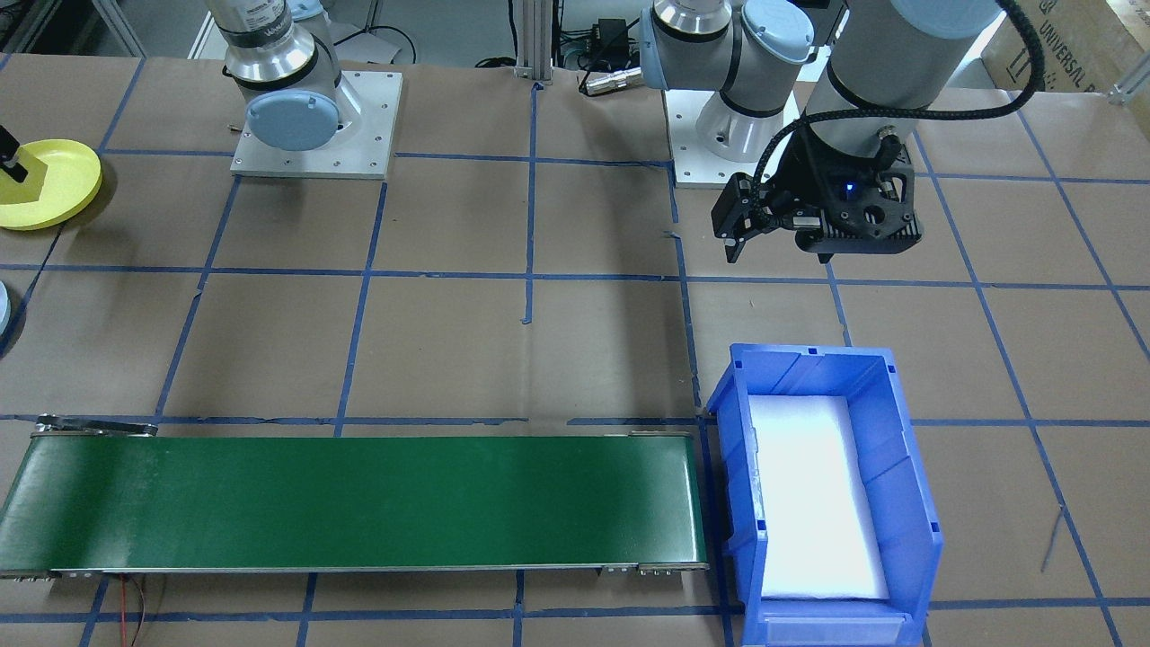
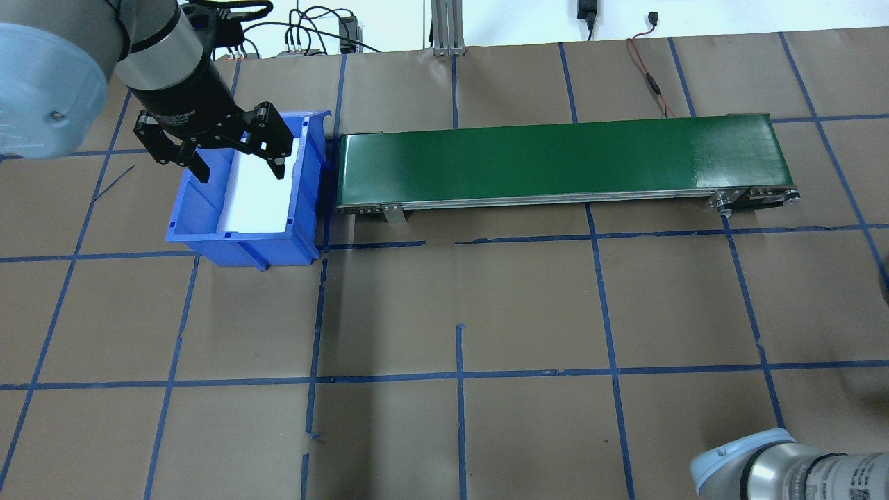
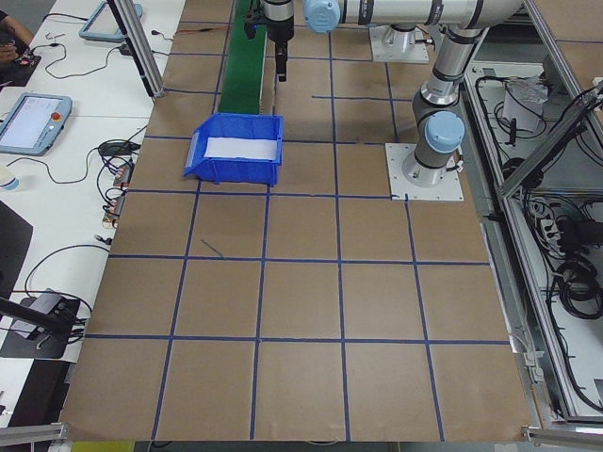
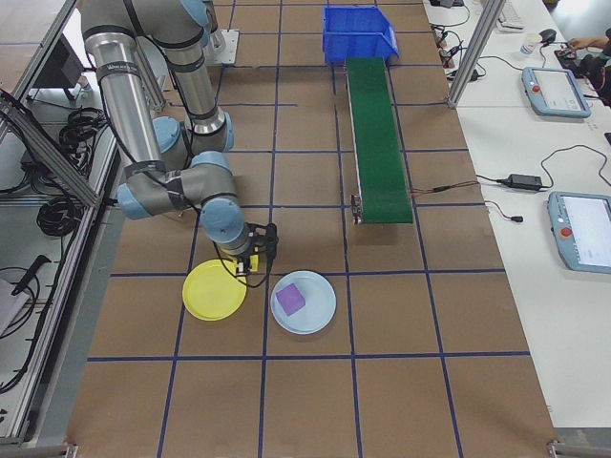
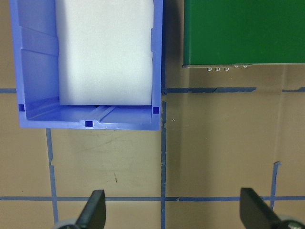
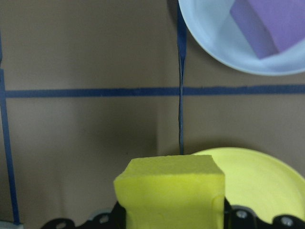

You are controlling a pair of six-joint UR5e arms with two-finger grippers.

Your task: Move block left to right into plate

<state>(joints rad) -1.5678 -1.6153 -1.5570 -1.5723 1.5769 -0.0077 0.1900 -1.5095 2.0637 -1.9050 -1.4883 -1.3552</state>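
A yellow foam block (image 6: 169, 188) fills the bottom of the right wrist view, and my right gripper (image 4: 255, 255) is shut on it. It hangs low at the rim of a yellow plate (image 6: 259, 183) (image 4: 214, 290). In the front-facing view the block (image 1: 31, 177) shows over that plate (image 1: 63, 193) at the far left edge. My left gripper (image 2: 236, 151) (image 5: 174, 212) is open with nothing between its fingers, high up beside a blue bin (image 2: 239, 246).
A light blue plate (image 4: 320, 315) with a purple block (image 4: 290, 299) lies beside the yellow plate. The blue bin (image 1: 907, 476) has a white foam liner. A green conveyor belt (image 2: 562, 156) runs from the bin toward the plates.
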